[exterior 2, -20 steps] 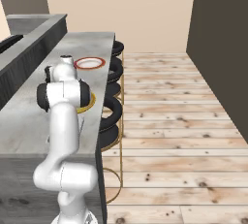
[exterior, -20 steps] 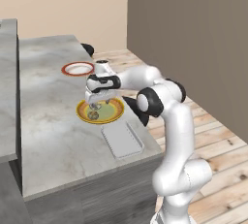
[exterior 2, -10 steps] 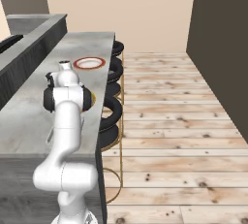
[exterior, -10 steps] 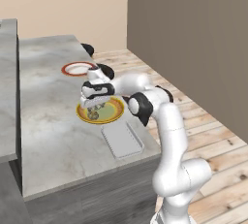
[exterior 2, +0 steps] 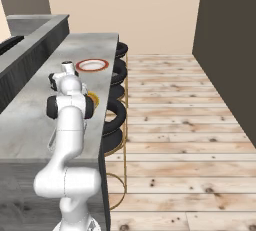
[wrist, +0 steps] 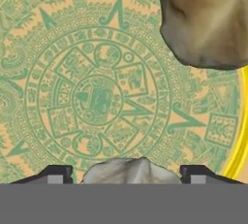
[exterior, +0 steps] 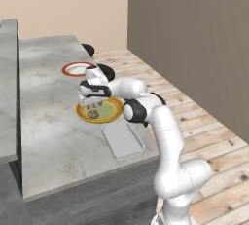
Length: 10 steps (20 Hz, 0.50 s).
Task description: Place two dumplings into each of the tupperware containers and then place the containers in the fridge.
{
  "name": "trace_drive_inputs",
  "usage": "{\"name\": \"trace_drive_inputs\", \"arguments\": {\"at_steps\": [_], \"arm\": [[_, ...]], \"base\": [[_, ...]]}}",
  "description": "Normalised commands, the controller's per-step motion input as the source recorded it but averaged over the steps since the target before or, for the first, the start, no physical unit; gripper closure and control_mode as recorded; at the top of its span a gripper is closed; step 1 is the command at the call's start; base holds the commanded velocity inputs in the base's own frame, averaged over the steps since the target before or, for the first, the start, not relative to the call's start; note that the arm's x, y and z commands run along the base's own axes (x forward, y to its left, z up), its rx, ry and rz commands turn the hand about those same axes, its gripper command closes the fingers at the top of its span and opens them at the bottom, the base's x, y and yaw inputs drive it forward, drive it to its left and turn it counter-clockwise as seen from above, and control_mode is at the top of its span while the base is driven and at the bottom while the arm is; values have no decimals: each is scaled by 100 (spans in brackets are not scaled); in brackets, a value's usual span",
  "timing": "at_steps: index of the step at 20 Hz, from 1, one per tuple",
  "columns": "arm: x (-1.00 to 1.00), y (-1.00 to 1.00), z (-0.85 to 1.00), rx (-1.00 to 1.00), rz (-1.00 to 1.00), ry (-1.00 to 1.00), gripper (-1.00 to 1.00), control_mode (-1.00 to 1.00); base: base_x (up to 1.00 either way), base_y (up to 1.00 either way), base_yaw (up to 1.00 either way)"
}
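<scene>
Setting: simulated kitchen with a long grey stone counter [exterior: 48, 136], plank floor to its side and a dark wall beyond.

Counter contents: yellow-rimmed green plate [exterior: 113, 116] near the counter's edge, a red-rimmed white plate [exterior: 73, 69] farther along, and one pale tupperware container [exterior: 122, 140] just beside the green plate on the near side.

Arm: reaches forward and down over the green plate, with the gripper [exterior: 92, 103] low above it.

Fingers: two dark fingertips [wrist: 54, 174] stand apart in the hand view with a pale dumpling [wrist: 127, 170] between them; they bracket it but I cannot tell whether they press on it yet.

Dumplings: one grey-white lump sits between the fingertips on the patterned green plate; a second, tan dumpling [wrist: 206, 20] lies on the same plate, a little apart. In the left base view, small mottled lumps show on the plate under the hand.

Container state: the tray beside the plate looks empty; a second container I cannot pick out.

Fridge: not identifiable among what shows here.

Progress: early, by my reading. No dumpling has reached a container and nothing has gone toward the fridge.

Step in hand: likely the grasp of the first dumpling off the green plate.

Left to do: lift this dumpling, drop it in the tray, repeat until each container holds two, then carry both containers to the fridge.

Risk: the lump is small and rounded, so it may roll aside as the fingers meet it.
</scene>
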Motion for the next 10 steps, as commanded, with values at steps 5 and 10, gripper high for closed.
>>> {"name": "trace_drive_inputs", "arguments": {"at_steps": [5,10], "arm": [[-60,-66,-28,17,-12,-21,100,-100],[-100,-100,15,37,-5,-39,100,-100]], "base": [[0,0,0],[0,0,0]]}}
